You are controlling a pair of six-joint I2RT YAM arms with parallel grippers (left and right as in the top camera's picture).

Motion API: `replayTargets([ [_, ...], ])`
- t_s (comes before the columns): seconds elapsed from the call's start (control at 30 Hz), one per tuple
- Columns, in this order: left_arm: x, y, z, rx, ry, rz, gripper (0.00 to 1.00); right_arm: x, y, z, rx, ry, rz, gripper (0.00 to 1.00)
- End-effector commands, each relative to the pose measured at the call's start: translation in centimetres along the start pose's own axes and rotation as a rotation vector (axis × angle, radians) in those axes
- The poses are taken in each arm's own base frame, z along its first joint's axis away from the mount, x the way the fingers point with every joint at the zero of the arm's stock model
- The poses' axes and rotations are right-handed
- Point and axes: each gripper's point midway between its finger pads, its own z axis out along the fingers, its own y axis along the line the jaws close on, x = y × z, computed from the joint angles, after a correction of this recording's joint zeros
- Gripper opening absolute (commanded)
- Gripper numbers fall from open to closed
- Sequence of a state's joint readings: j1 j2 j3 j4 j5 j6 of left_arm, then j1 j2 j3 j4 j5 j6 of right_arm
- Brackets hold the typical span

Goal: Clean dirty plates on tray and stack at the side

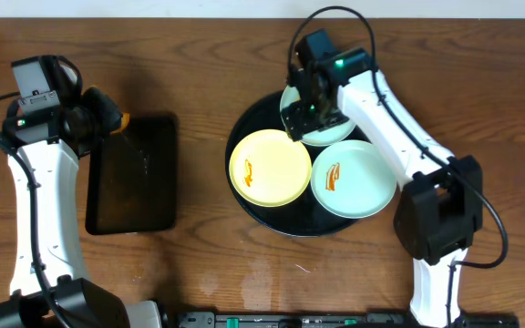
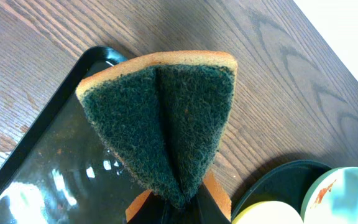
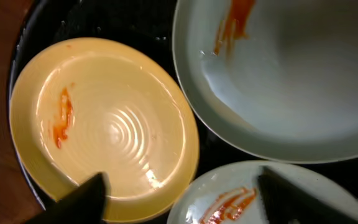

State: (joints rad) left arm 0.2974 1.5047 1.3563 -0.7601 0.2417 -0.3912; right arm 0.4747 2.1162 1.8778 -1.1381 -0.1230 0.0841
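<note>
Left hand (image 1: 106,117) clamps a folded sponge (image 2: 166,118) over the eleven-o'clock corner of the small tray (image 1: 130,187). Right hand (image 1: 299,118) hangs open over the round tray (image 1: 252,117), which holds a yellow plate (image 1: 270,167) at nine o'clock, a mint plate (image 1: 335,135) at twelve and a mint plate (image 1: 355,178) at four.

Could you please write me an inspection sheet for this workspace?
Surface: wooden table, brown grain.
Job's things: round black tray holds yellow plate, near mint plate and far mint plate, all smeared orange.
Clutter: rectangular black tray, left side.
Grippers: left gripper shut on sponge above the rectangular tray's corner; right gripper open, fingers over the plates.
Cables: black cable loops over the right arm.
Surroundings: black strip with green connectors at the table's near edge.
</note>
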Motion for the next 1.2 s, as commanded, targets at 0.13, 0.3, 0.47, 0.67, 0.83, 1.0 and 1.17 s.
replayTargets([
  [0.13,0.3,-0.1,0.1,0.007,0.009,0.013,0.08,2.2,0.1,3.5,0.067,0.061,0.061,0.54],
  [0.3,0.3,-0.1,0.1,0.007,0.009,0.014,0.08,3.4,-0.5,5.5,0.074,0.077,0.061,0.50],
  [0.47,0.3,-0.1,0.1,0.007,0.008,0.013,0.08,3.9,-0.6,6.8,0.067,0.076,0.018,0.52],
  [0.67,0.3,-0.1,0.1,0.007,0.009,0.013,0.08,3.8,-0.4,7.0,0.060,0.068,0.017,0.46],
  [0.83,0.3,-0.1,0.1,0.007,0.009,0.013,0.08,4.4,-0.5,7.5,0.063,0.081,0.036,0.30],
  [1.0,0.1,-0.2,0.1,0.009,0.004,0.014,0.08,5.0,-0.7,8.6,0.062,0.082,0.036,0.31],
  [1.17,0.2,-0.2,0.1,0.009,0.004,0.014,0.08,5.0,-0.8,8.8,0.062,0.076,0.035,0.27],
])
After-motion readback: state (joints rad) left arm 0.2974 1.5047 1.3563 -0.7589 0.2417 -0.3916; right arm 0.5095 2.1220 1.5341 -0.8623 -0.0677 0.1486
